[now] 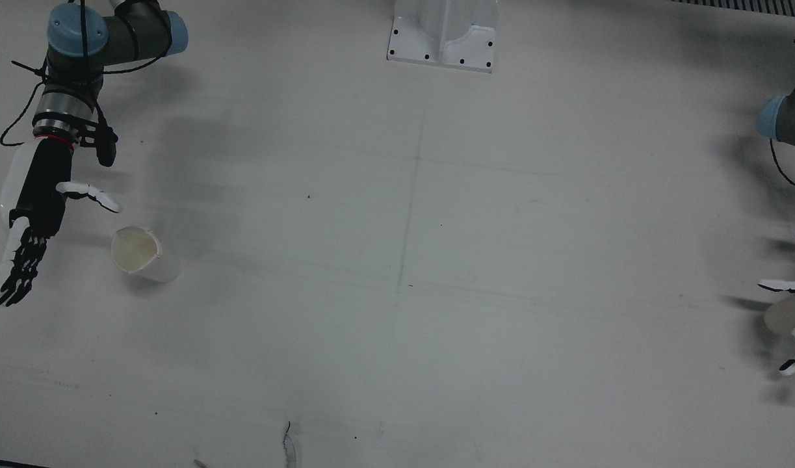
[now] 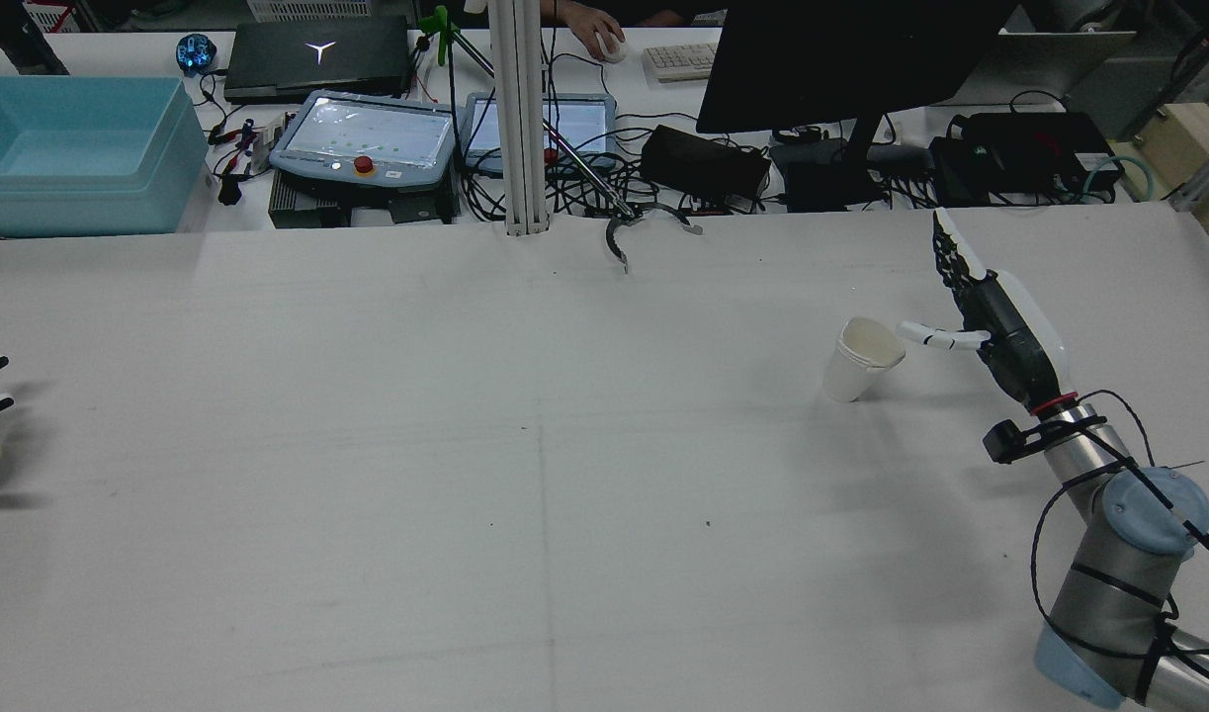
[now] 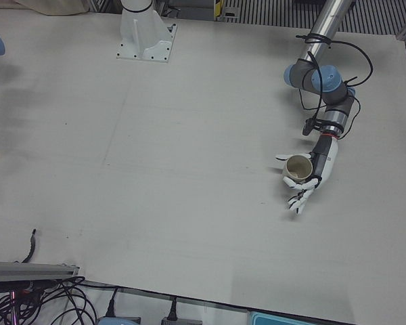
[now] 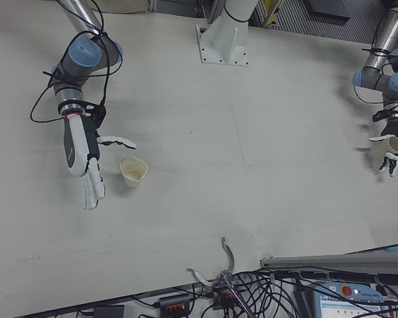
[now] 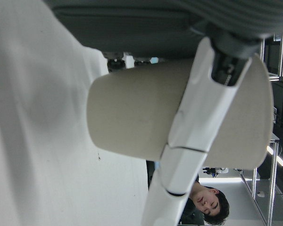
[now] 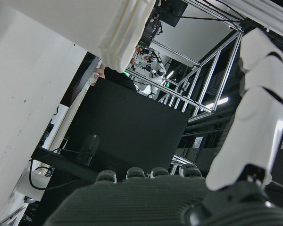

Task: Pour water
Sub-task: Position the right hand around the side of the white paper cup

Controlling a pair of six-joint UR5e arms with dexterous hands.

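Observation:
A white paper cup (image 1: 140,255) stands on the table in front of my right arm, its mouth open and pale inside. My right hand (image 1: 36,208) is open just beside it, fingers stretched flat and the thumb (image 1: 88,193) pointing toward the cup without touching it; the rear view shows the same gap between hand (image 2: 999,326) and cup (image 2: 861,358). At the far side, a tan paper cup (image 3: 298,168) sits in my left hand (image 3: 319,168). In the left hand view the thumb (image 5: 198,122) lies across the cup (image 5: 132,108).
The white pedestal base (image 1: 443,36) stands at the table's robot side. Beyond the far edge in the rear view are a blue bin (image 2: 75,153), tablets, cables and a black monitor (image 2: 841,59). A bent metal clip (image 2: 624,237) lies near that edge.

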